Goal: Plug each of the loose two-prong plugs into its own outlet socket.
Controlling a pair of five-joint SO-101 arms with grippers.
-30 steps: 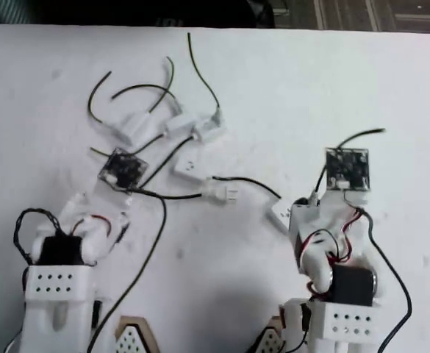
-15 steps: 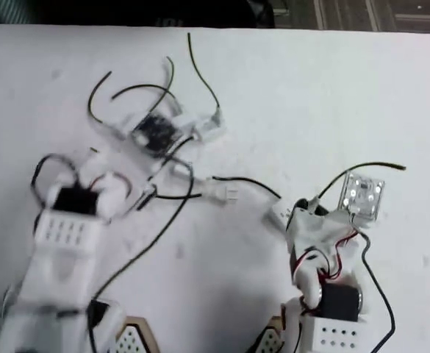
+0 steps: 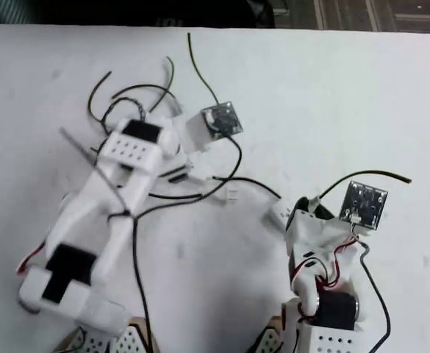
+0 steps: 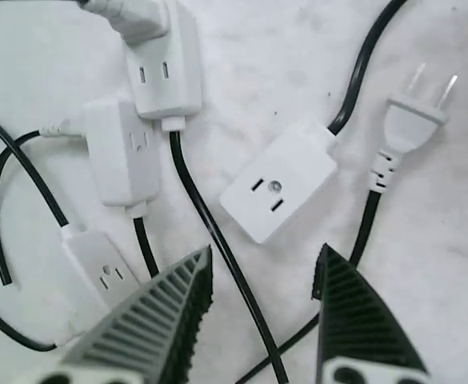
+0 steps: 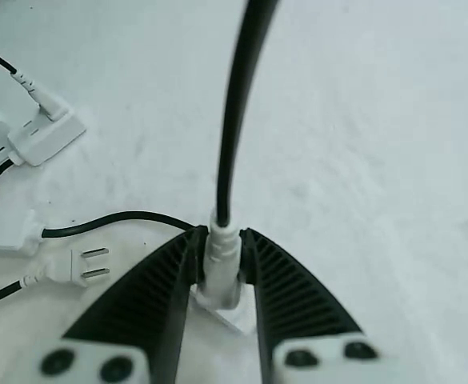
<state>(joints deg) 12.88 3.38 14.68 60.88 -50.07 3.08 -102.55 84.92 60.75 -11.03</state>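
My left gripper [image 4: 262, 260] hangs open just above a white outlet socket [image 4: 278, 184] with a black cord. A loose white two-prong plug [image 4: 414, 120] lies beside that socket, prongs bare. In the high view the left arm [image 3: 130, 151] stretches out to the cluster of outlets [image 3: 200, 132], and the loose plug [image 3: 228, 193] lies just past it. My right gripper [image 5: 222, 236] is shut on a white plug [image 5: 220, 272] whose black cord rises straight up. A white block [image 3: 279, 213] sits right under that plug; I cannot tell whether the prongs are in it.
Three more white outlets [image 4: 162, 72] [image 4: 122, 152] [image 4: 98, 268] lie close together by the left gripper, with black cords looping between them. The same bare plug [image 5: 78, 266] and outlets [image 5: 46, 132] lie off to the side of the right gripper. The table's far right is bare.
The left arm has swung from the table's front edge out over the outlet cluster. The right arm has shifted slightly, and the held plug's cord end has moved right.
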